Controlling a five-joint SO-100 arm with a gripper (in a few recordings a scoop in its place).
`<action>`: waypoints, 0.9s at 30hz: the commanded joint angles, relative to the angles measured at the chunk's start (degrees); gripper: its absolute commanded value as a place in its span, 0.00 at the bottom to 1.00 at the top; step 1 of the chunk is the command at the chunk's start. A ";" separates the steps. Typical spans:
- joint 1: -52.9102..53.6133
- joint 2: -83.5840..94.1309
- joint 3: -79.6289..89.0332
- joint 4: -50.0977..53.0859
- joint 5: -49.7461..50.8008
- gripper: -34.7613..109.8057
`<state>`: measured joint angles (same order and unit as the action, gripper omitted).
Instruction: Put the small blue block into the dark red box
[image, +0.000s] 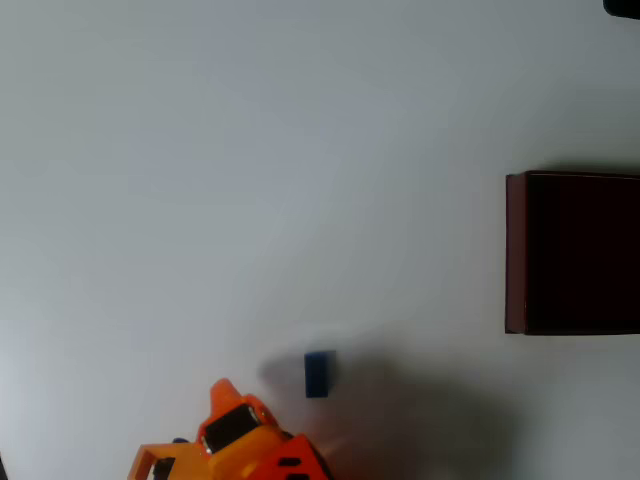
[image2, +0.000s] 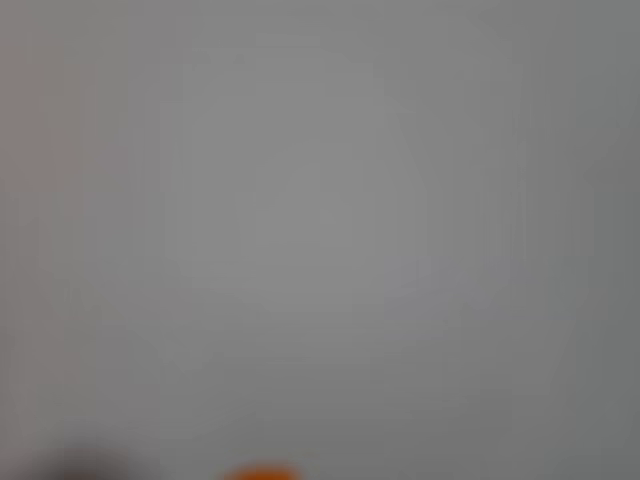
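Note:
In the overhead view the small blue block (image: 318, 374) lies on the white table near the bottom centre, its long side running up and down the picture. The dark red box (image: 515, 253) stands at the right edge, open side up with a very dark interior, partly cut off by the frame. My orange gripper (image: 226, 398) comes in at the bottom left, a short way left of the block and not touching it. Its jaws are not distinct enough to read. The wrist view is a blurred grey surface with an orange sliver (image2: 260, 472) at the bottom edge.
The white table (image: 250, 180) stretches bare between block and box. A dark object (image: 622, 6) pokes in at the top right corner. A soft shadow lies around and right of the block.

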<state>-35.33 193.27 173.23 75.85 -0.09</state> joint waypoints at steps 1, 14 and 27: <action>-0.88 0.97 -0.44 0.44 0.44 0.24; -0.88 0.97 -0.44 0.44 0.35 0.24; -4.04 1.41 -7.82 -5.27 11.60 0.24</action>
<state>-39.38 194.59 171.65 69.61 6.33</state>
